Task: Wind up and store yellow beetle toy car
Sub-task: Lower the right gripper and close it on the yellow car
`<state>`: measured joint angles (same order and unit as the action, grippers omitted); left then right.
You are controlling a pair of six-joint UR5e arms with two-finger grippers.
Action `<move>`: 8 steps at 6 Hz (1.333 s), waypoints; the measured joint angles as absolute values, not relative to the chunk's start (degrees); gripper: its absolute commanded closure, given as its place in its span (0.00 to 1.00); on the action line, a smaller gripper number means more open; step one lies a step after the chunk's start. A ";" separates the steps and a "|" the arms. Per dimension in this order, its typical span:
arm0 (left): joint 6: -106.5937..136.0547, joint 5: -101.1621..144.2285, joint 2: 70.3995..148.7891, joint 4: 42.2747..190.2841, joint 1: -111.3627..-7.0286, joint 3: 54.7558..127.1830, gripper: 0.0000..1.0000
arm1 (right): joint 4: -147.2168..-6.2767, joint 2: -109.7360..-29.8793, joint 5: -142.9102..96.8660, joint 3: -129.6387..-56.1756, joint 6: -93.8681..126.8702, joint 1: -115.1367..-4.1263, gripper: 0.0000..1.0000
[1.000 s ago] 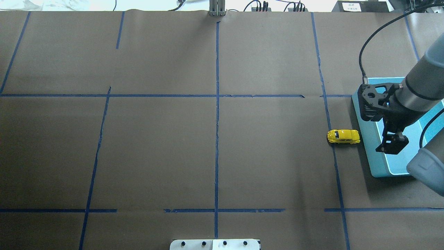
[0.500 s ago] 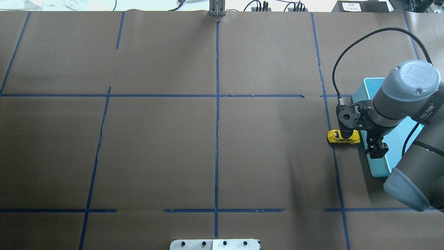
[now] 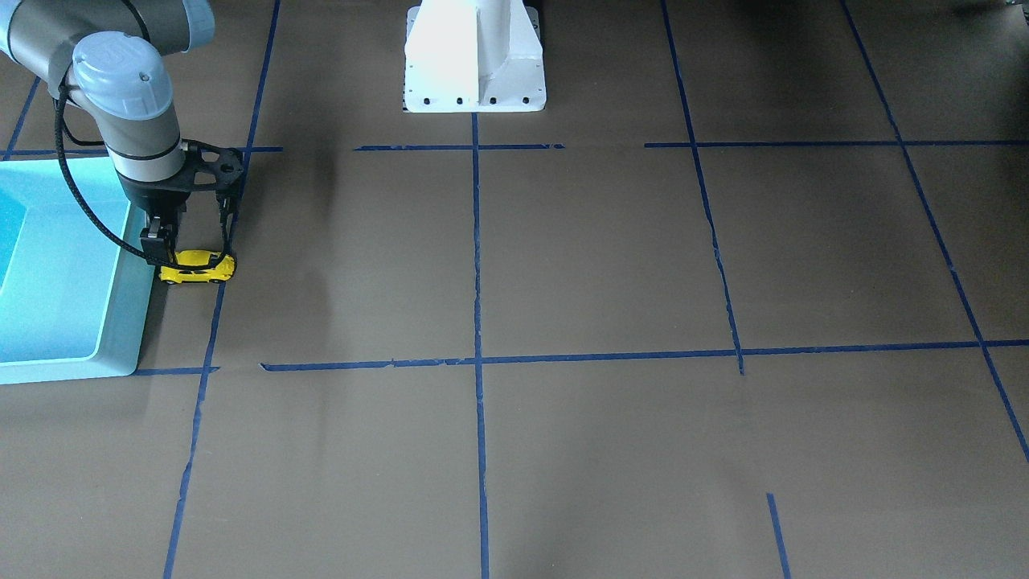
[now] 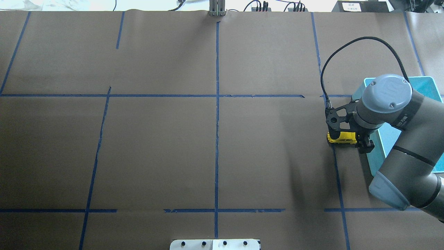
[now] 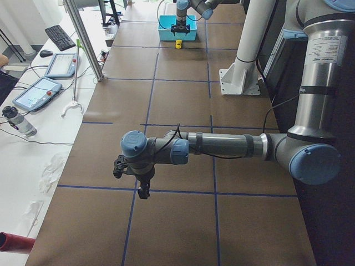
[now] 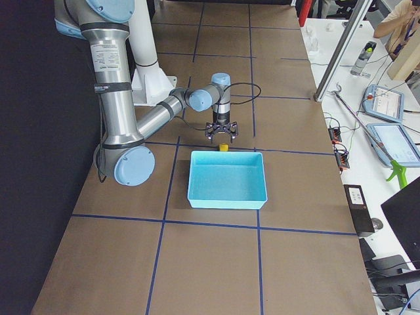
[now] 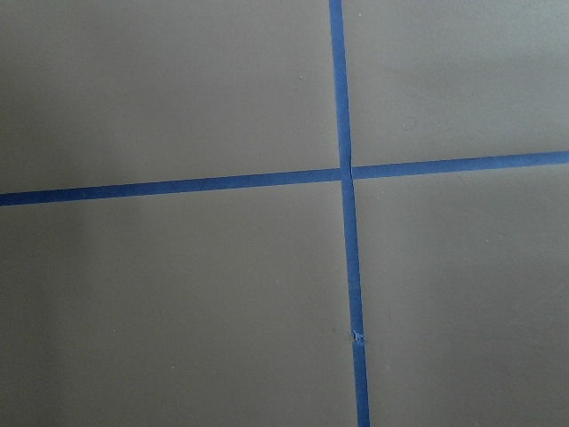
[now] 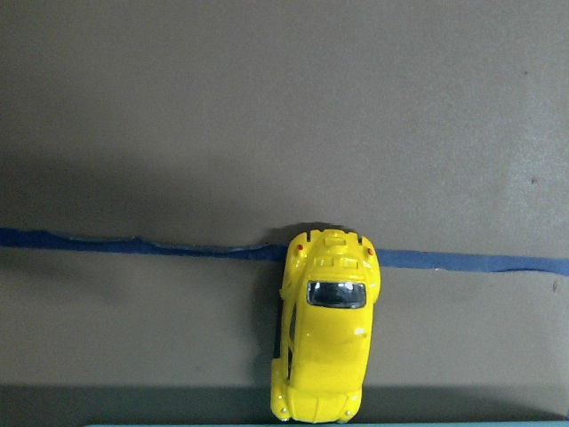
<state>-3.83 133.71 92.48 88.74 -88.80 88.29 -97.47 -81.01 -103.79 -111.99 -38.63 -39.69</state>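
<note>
Front-facing: the right gripper point(image 3: 193, 245) is spread wide over the yellow beetle toy car point(image 3: 197, 268), which stands on the bench point(image 3: 563, 241) just beside the bin point(image 3: 133, 322).
Overhead: pinching its rounded ends may squirt it out.
Left side: I cannot tell the spread of the left gripper point(image 5: 142, 188).
Right wrist: the bin wall may block the gripper.

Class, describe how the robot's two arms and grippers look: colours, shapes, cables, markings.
The right arm and left arm are silver-grey tubes with round joints and pale blue caps. The right arm has a dark band with white lettering and a looping black cable. The right gripper and left gripper are black, open-framed, with two slim fingers.
</note>
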 measured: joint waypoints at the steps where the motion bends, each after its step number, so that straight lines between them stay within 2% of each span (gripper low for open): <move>1: -3.86 133.75 92.46 88.76 -88.80 88.14 0.00 | -96.08 -80.04 -103.48 -109.75 -38.59 -39.50 0.00; 6: -3.87 134.02 91.86 88.79 -88.77 88.00 0.00 | -91.53 -78.48 -103.36 -103.03 -38.71 -38.89 0.02; 7: -3.87 134.09 91.85 88.80 -88.77 87.98 0.00 | -90.57 -78.29 -103.44 -102.01 -38.66 -38.82 0.11; 8: -3.87 134.09 91.85 88.84 -88.77 87.98 0.00 | -90.22 -78.26 -103.64 -101.65 -38.58 -38.81 0.37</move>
<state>-3.87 134.09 91.85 88.84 -88.77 87.98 -90.22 -78.26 -103.64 -101.65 -38.58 -38.81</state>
